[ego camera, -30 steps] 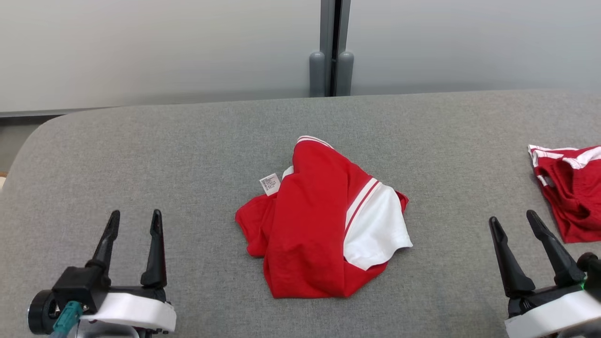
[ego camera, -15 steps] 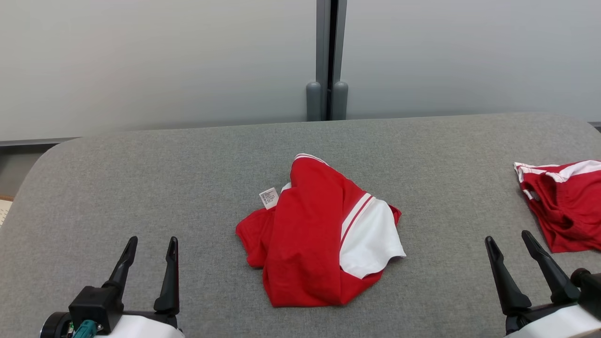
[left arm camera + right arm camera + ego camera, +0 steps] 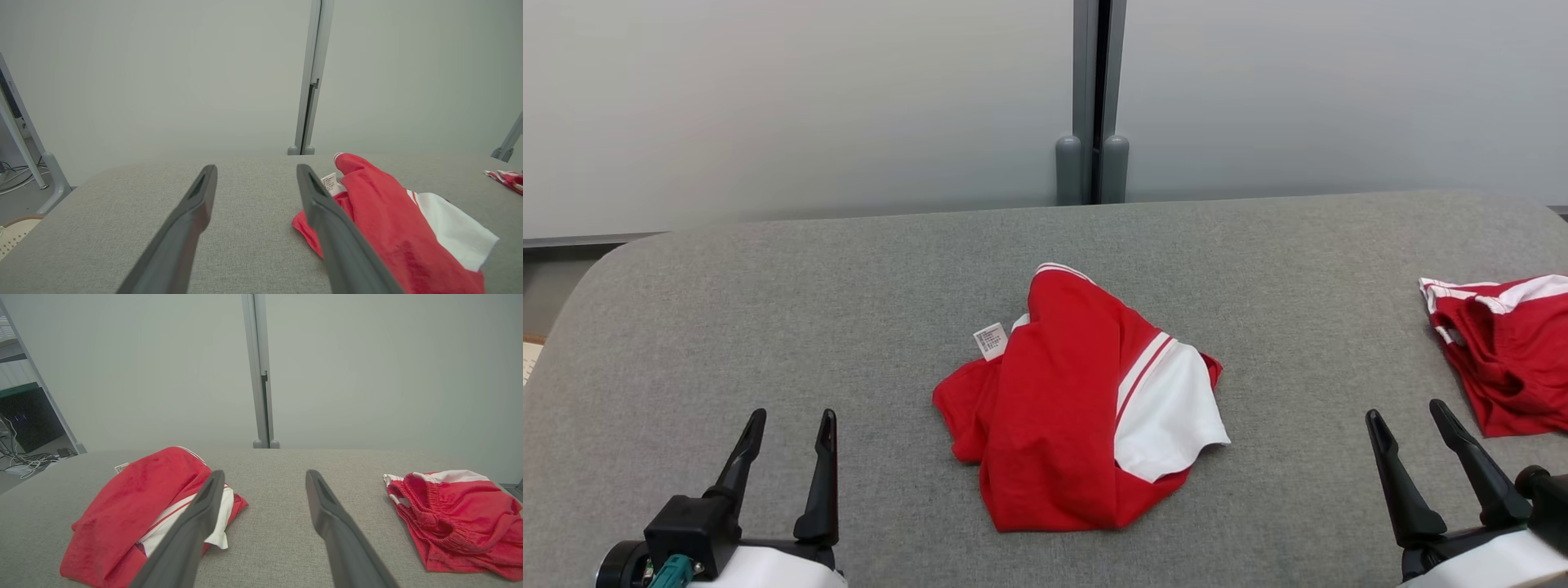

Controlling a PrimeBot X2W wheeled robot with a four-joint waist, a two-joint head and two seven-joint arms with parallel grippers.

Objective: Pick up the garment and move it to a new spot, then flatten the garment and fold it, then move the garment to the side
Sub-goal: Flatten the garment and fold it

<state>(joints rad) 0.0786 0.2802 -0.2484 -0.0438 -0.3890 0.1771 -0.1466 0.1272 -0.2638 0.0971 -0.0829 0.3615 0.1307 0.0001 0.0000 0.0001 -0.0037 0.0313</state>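
Note:
A crumpled red garment (image 3: pixel 1054 408) with a white panel and a small white label lies bunched in the middle of the grey padded table (image 3: pixel 849 310). It also appears in the left wrist view as the garment (image 3: pixel 380 216) and in the right wrist view as the garment (image 3: pixel 135 502). My left gripper (image 3: pixel 788 420) hovers open at the lower left, well clear of the cloth. At the lower right my right gripper (image 3: pixel 1405 412) stands open too, apart from the cloth. Nothing is between either pair of fingers.
A second red and white piece of clothing (image 3: pixel 1507 359) lies at the table's right edge, seen as red shorts with an elastic waist (image 3: pixel 449 518). A pale wall with a grey post (image 3: pixel 1093 98) stands behind the table. Cables lie on the floor (image 3: pixel 20 461).
The head camera has tilted, so the whole picture sits lower than one second ago. The garment keeps its shape and place on the table. Both grippers stay open.

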